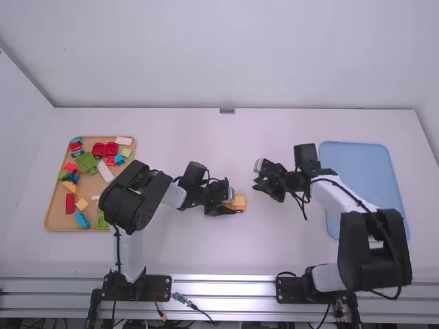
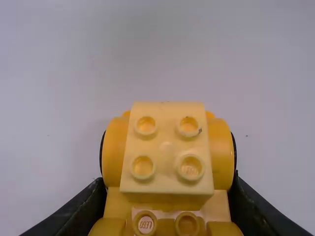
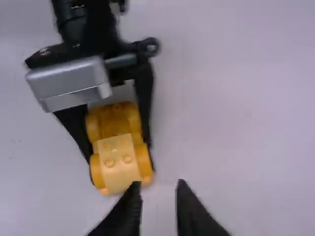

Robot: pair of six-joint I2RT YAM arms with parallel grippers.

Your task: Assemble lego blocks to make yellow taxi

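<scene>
White table (image 1: 199,140) | tan tray (image 1: 56,214) | blue tray (image 1: 357,164) | yellow car (image 1: 239,203), seemingly resting

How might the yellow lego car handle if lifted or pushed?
The yellow car should stay stiff, being hard-looking moulded blocks. Pushed, it may roll, judging by its rounded, wheel-like side parts. The pale block stacked on top might come loose if knocked.

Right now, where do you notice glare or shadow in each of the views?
High view: bright glare along the metal rail; left wrist view: faint, soft shading on the table beside the yellow blocks; right wrist view: pale sheen on the silver casing.
</scene>
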